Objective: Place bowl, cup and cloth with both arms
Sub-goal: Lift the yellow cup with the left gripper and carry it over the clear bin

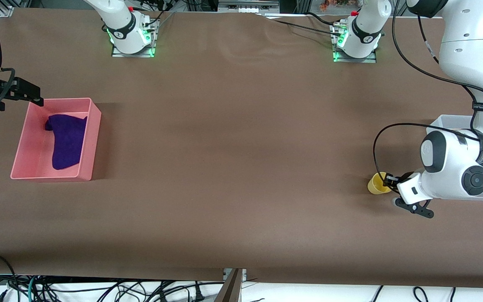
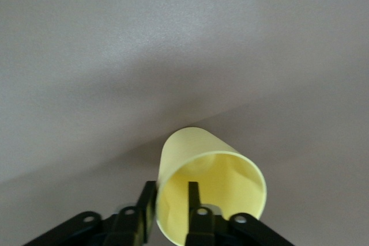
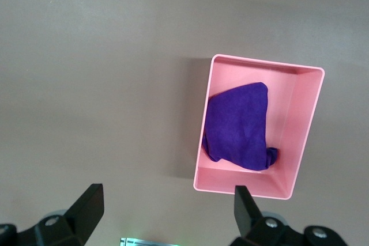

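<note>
**One wall of the cup sits between my left fingers**

My left gripper [image 2: 172, 214] is closing on the cup's rim, beside the grey bin [image 1: 447, 122]. My right gripper [image 3: 164, 208] waits, spread wide; the cloth [image 1: 67, 140] lies in the pink bin [image 1: 29, 142].

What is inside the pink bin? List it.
The pink bin holds the purple cloth, lying crumpled on its floor. Bare pink floor shows around it. Whatever lies under the cloth is covered.
</note>
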`<control>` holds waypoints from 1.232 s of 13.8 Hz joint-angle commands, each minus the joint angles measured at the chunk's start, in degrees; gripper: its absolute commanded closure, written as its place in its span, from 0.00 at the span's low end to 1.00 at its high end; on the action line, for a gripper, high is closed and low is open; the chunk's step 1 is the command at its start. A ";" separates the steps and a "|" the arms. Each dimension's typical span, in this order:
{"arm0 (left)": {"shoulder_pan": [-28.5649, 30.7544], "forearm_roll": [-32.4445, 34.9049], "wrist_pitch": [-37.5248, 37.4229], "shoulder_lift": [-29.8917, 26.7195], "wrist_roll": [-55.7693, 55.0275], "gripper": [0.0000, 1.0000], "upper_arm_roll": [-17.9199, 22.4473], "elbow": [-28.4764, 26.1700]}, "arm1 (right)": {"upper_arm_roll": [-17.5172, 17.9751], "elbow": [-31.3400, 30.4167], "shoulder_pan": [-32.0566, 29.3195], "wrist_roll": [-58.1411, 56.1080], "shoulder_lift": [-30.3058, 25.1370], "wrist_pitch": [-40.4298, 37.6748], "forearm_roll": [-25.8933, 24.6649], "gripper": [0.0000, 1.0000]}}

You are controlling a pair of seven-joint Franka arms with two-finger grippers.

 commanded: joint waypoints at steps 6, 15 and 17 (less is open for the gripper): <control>-0.20 1.51 -6.74 -5.24 0.88 1.00 0.04 0.52 | 0.51 -0.30 -0.04 0.49 -0.44 0.20 -0.18 0.00; 14.02 13.80 -13.92 -10.71 31.79 1.00 2.59 2.72 | 0.33 -0.30 -0.22 0.40 -0.53 0.29 0.00 0.00; 18.15 15.92 -9.26 -8.79 36.89 1.00 2.51 1.84 | 0.42 -0.30 -0.13 0.40 -0.53 0.29 0.00 0.00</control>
